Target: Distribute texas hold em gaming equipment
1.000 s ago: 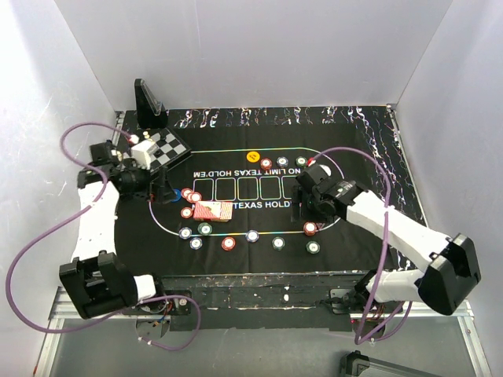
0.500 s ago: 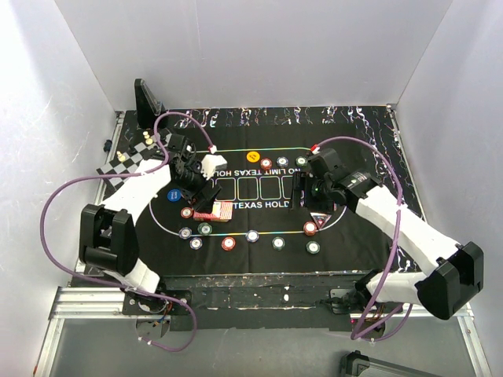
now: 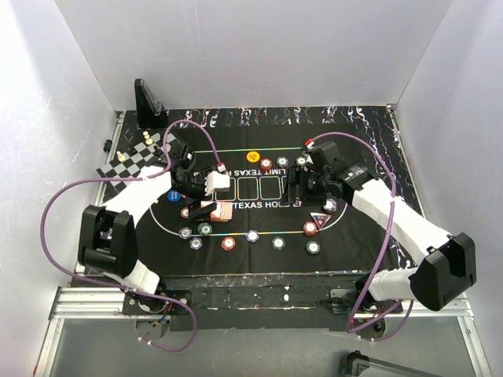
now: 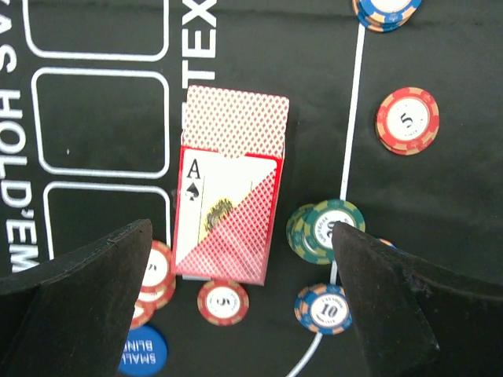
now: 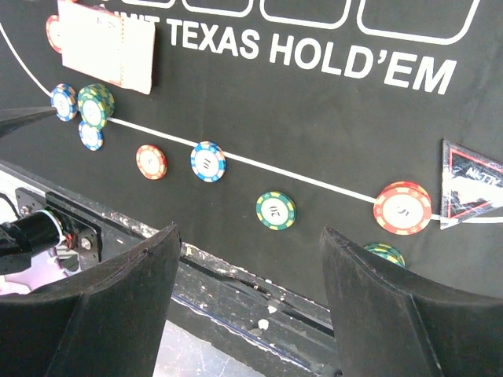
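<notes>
Card deck (image 4: pixel 228 212) right below my left gripper (image 4: pixel 240 236), wide-spread and empty; right gripper (image 5: pixel 247 233) spread too, over chips (image 5: pixel 276 210).

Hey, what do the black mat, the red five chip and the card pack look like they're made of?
The black mat looks like felt or fabric-topped rubber: matte, no glare, with printed white lettering. The red five chip is probably moulded plastic or clay composite, going by its striped edge and paper-like centre label. The card pack seems to be thin printed cardboard, with crisp flat edges.
</notes>
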